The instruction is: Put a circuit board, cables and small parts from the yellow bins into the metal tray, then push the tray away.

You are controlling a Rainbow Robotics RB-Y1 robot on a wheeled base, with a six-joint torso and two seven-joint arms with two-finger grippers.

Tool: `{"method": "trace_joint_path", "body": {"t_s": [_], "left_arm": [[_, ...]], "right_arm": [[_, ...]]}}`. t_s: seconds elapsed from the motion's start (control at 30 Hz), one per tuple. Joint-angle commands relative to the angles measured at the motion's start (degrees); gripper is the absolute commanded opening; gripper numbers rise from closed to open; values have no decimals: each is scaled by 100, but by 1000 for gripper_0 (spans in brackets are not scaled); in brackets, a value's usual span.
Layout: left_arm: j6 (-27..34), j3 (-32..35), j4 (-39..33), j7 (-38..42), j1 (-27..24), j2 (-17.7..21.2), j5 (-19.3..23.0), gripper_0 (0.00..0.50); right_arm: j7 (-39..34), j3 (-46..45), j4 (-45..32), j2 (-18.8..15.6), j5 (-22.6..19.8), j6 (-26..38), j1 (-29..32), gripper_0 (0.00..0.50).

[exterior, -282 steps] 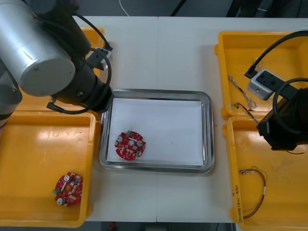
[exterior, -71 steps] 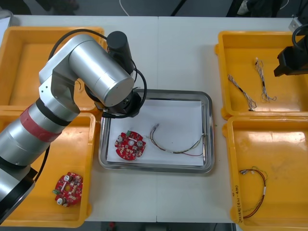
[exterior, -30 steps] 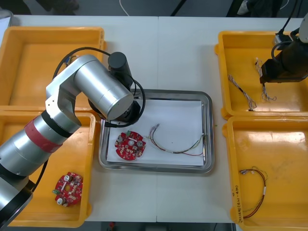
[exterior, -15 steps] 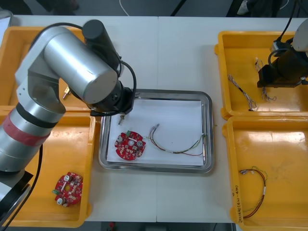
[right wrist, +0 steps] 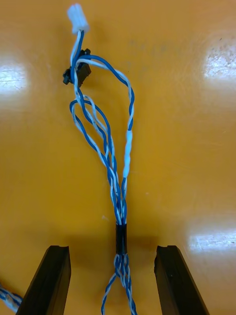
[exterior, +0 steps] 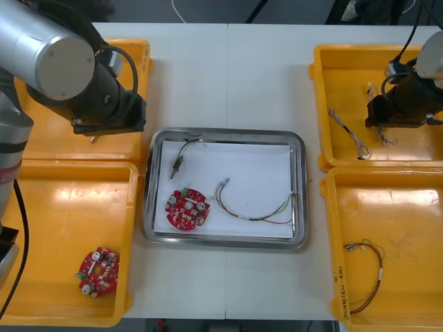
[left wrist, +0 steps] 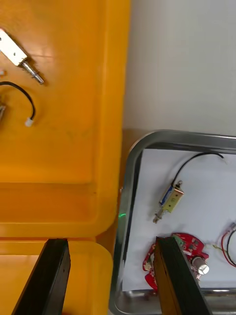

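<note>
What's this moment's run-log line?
left gripper: open, beside metal tray | right gripper: open, astride blue-and-white cable | tray: round red circuit board, red-and-yellow cable, small metal part

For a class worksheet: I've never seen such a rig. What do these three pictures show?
A two-armed robot sorts parts. One picture looks down from above; the other two come from wrist cameras, the black prongs being each arm's tool. On the table a tray sits between yellow bins, holding a red board, a cable and a small metal part. The left tool, open and empty, hangs over a bin's edge beside the tray. The right tool, open, straddles a blue-white cable in a far right bin. Nothing is held.
</note>
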Motion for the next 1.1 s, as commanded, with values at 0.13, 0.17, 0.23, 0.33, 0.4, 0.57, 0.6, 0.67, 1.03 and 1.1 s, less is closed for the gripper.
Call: {"method": "trace_joint_path", "body": {"t_s": [0.13,0.17,0.23,0.33,0.4,0.57,0.6,0.67,1.03,1.1], "left_arm": [[57,497,855,-1334,-617,325,-155,500],[57,585,1005,-1475,-687,343,-164,500],[-1,664,1242,-1668,-793,369,-190,500],[-168,769,1681,-1993,-969,395,-252,500],[-379,839,2033,-2266,-1109,404,-322,500],[-818,901,2622,-2767,-1347,404,-507,500],[-950,919,2771,-2881,-1391,395,-524,500],[-1134,954,2991,-3057,-1478,404,-524,500],[-1952,1077,4160,-4322,-1971,395,-753,500],[-2136,1077,4336,-4507,-2032,395,-788,500]], "right_arm": [[-116,-10,341,63,-148,-231,-257,500],[-134,-1,376,63,-174,-257,-257,500],[-152,-1,438,63,-201,-293,-257,500],[-195,-10,534,63,-209,-319,-257,500],[-222,-1,534,63,-201,-284,-257,500],[-266,-10,534,63,-201,-152,-248,461],[-266,-10,534,55,-201,-126,-239,405],[-248,-10,534,46,-201,-117,-230,330],[-125,-10,499,-68,-236,24,-178,0],[-108,-19,359,-112,-236,138,-178,0]]}}
